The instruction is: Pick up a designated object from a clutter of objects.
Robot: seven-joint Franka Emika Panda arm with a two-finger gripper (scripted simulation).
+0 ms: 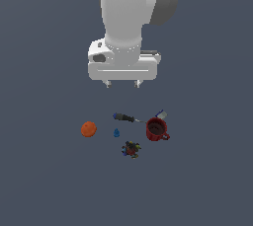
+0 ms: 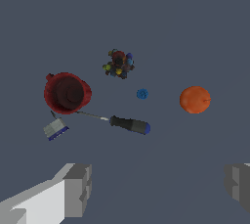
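Blue piece (image 1: 116, 132): tiny, drop-shaped, lying free on the grey surface (image 1: 44, 180), between the orange ball (image 1: 89, 129) and the red mug (image 1: 157, 130)
Screwdriver (image 1: 126, 118): dark, slim, just beyond the blue piece, tip toward the mug
Lump (image 1: 131, 149): dark, multicoloured, near the blue piece
Small box (image 1: 160, 115): grey-white, beside the mug
Tool (image 1: 122, 84): fingers spread wide, holding nothing, hanging well above the clutter

Table (image 1: 44, 180): matt dark grey. Red mug (image 1: 157, 130): ribbed, matt. Screwdriver (image 2: 128, 123): matt dark handle, thin metallic shaft. Orange ball (image 1: 89, 129): matt.
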